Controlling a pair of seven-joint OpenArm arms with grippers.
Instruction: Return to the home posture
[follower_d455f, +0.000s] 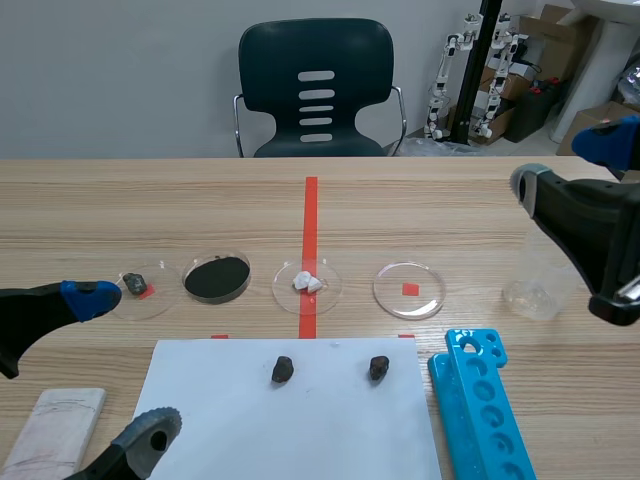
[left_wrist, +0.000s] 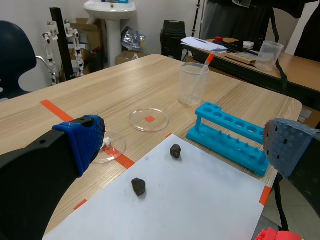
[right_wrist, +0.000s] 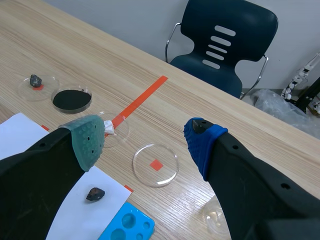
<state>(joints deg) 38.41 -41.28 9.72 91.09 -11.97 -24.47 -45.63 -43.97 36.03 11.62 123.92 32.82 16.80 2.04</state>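
My L pincer (follower_d455f: 122, 362) hangs raised off the paper sheet's (follower_d455f: 300, 435) left edge. It's wide open w/ nothing btwn the pads. The blue-padded finger is out left of the sheet's far-left corner, the grey-padded one at its near-left corner.

My R pincer (follower_d455f: 567, 162) sits raised, well right of the sheet & beyond it. It's about half open, nothing held. In the scene view it overlaps the clear beaker (follower_d455f: 535, 285), which stands on the tabletop (follower_d455f: 450, 200) off the sheet's far-right corner.

On the sheet, near its far edge, lie 2 dark stones: one left of centre (follower_d455f: 283, 369), one right of centre (follower_d455f: 378, 367), apart from each other. A blue tube rack (follower_d455f: 478, 400) lies just beside the sheet's right edge, running alongside it. A white block (follower_d455f: 55, 435) lies flat left of the sheet's near-left corner.

Beyond the sheet's far edge is a row of 4 petri dishes, left to right:
- 1st dish (follower_d455f: 160, 305), w/ a small dark stone
- 2nd dish (follower_d455f: 246, 270), w/ black powder
- 3rd dish (follower_d455f: 325, 295), w/ a white lump
- 4th dish (follower_d455f: 395, 280), clear, over a red square mark

An orange-red tape line (follower_d455f: 310, 215) runs away from the sheet's far edge, passing under the 3rd dish. A dark chair (follower_d455f: 316, 90) stands past the tabletop, straight beyond the sheet.
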